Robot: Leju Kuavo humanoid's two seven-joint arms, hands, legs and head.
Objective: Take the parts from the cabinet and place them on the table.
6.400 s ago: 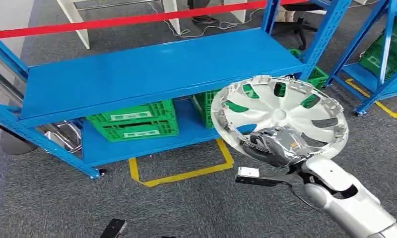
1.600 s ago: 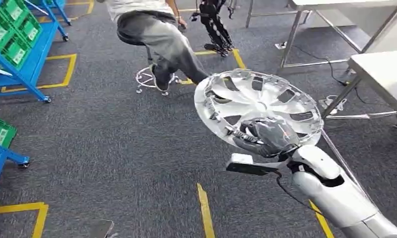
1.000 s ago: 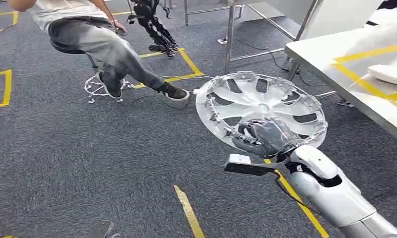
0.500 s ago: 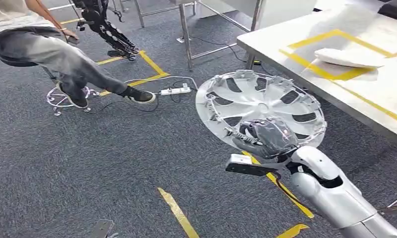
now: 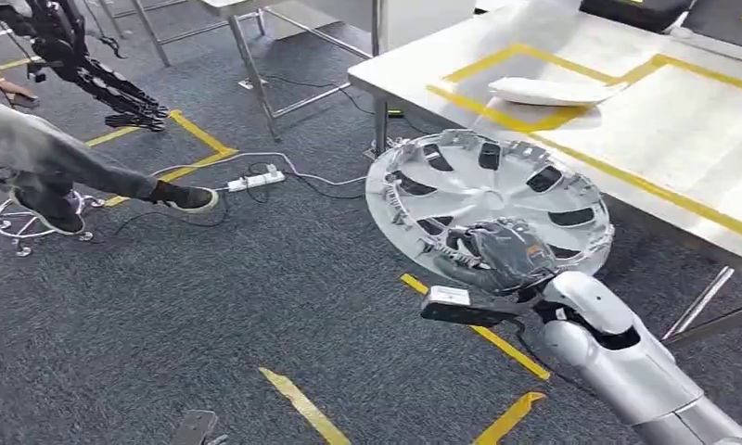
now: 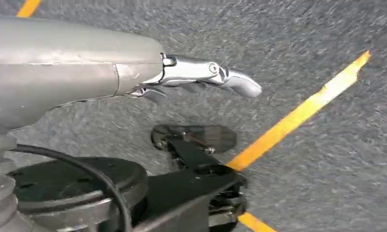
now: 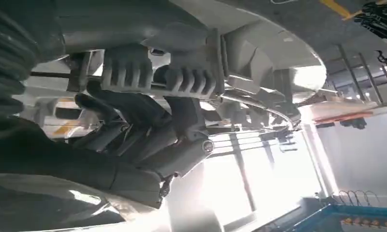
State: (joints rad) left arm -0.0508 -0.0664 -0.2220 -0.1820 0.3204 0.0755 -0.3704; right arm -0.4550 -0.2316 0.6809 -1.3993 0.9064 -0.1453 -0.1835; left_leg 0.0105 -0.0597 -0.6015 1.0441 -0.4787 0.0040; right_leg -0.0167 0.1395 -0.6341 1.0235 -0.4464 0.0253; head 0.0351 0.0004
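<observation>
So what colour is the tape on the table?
Yellow. The tape marks out boxes on the pale table, clearest in the head view.

No legible txt, labels, brands or nos. anywhere in these views.

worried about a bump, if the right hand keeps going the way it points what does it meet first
Probably the table: the right hand carries the hubcap ahead of it, so the hubcap's far rim would likely reach the table edge first; depth is unclear.

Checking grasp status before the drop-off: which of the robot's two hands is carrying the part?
The right hand: its fingers grip the rim of the silver wheel cover beside the table. The left hand hangs over the carpet, holding nothing.
</observation>
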